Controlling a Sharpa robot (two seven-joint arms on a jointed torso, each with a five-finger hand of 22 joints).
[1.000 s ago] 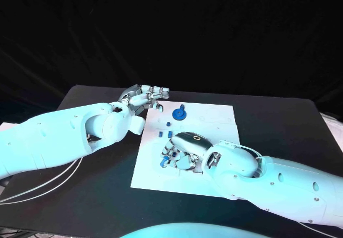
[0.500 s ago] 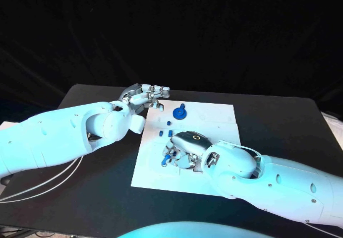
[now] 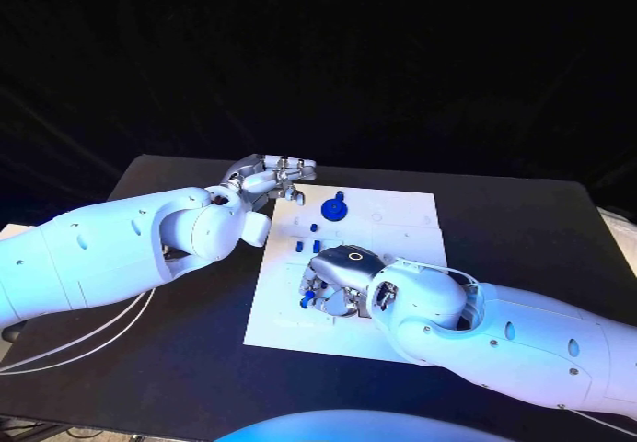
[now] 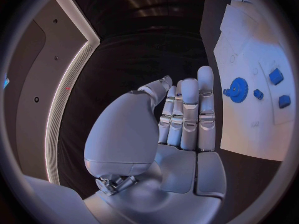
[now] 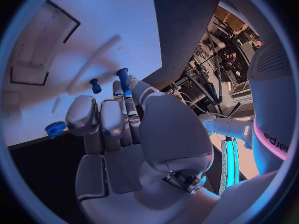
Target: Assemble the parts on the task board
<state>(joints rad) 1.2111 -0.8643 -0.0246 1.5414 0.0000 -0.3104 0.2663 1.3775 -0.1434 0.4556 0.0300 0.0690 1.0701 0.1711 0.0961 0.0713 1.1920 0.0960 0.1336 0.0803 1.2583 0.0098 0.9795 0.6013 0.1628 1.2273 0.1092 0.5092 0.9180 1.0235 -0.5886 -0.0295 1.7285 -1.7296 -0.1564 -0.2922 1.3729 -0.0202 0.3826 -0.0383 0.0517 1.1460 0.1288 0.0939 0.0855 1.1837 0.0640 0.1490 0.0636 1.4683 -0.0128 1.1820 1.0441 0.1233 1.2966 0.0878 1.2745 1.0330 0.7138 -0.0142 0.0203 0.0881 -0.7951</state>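
Head view: the right hand (image 3: 341, 276) hunches low over the board (image 3: 399, 221), fingers around a small blue part (image 3: 308, 296); the gear (image 3: 333, 211) lies farther up. The left hand (image 3: 270, 177) hovers by the board's far corner.

Left wrist view: its fingers (image 4: 187, 114) lie straight, grasping nothing.

Right wrist view: fingertips pinch a blue peg (image 5: 123, 79). A loose pinch could tilt it and jam insertion.

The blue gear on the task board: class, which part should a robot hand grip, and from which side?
Judging by its pose, grip the blue gear by its toothed rim, coming from above: it seems to lie flat on the task board, clear of the smaller blue parts, so its rim offers opposing faces.
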